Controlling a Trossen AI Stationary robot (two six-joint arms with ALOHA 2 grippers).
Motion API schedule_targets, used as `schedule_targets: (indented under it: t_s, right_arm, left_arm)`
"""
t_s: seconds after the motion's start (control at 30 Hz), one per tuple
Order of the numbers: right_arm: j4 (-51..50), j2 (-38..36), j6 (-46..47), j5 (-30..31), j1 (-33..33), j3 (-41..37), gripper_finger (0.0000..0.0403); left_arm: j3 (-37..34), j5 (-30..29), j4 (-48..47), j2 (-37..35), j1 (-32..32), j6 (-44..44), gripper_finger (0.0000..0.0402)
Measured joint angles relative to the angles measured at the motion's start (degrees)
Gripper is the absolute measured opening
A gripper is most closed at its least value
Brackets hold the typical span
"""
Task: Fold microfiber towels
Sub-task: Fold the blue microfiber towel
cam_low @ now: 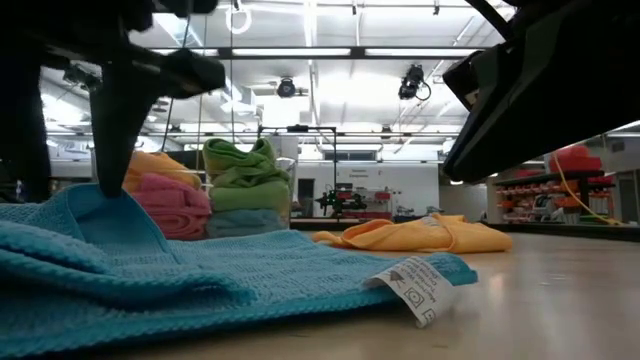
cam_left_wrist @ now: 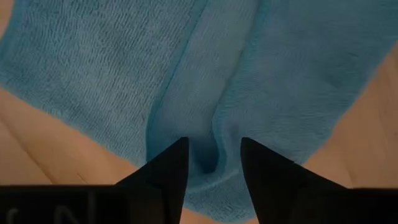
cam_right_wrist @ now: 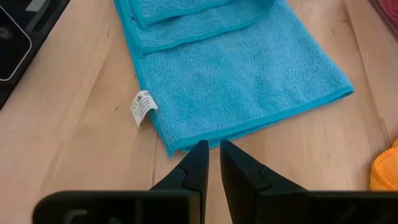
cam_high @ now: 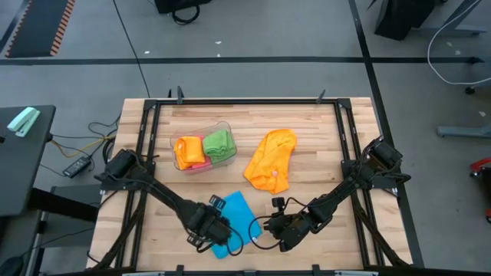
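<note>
Left claw (cam_left_wrist: 210,163) stands parted astride a raised ridge of the blue towel (cam_right_wrist: 249,81), which lies flat on the tabletop (cam_right_wrist: 81,155). Clench on that ridge squarely before lifting. Right claw (cam_right_wrist: 209,163), nearly clenched and empty, waits just off the towel's edge.

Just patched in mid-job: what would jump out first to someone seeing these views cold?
The sky blue towel at the table's near edge, partly folded, with the left gripper down on it, a ridge of cloth between its parted fingers. The right gripper sits just off the towel's edge, nearly closed and empty. Farther back, a crumpled orange towel lies loose beside a clear tub holding folded orange, pink and green cloths.
</note>
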Motion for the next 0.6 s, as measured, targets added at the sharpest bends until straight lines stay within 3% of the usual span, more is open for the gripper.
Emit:
schedule_targets:
  t_s: [0.4, 0.6]
  right_arm:
    - [0.20, 0.00, -0.24, 0.00, 0.00, 0.00, 0.0049]
    - [0.20, 0.00, -0.39, 0.00, -0.25, 0.00, 0.0049]
  left_arm:
    - [-3.73, 4.09, 0.61, 0.05, 0.58, 3.06, 0.0079]
    - [-3.66, 3.66, 1.94, 0.07, 0.59, 5.12, 0.0012]
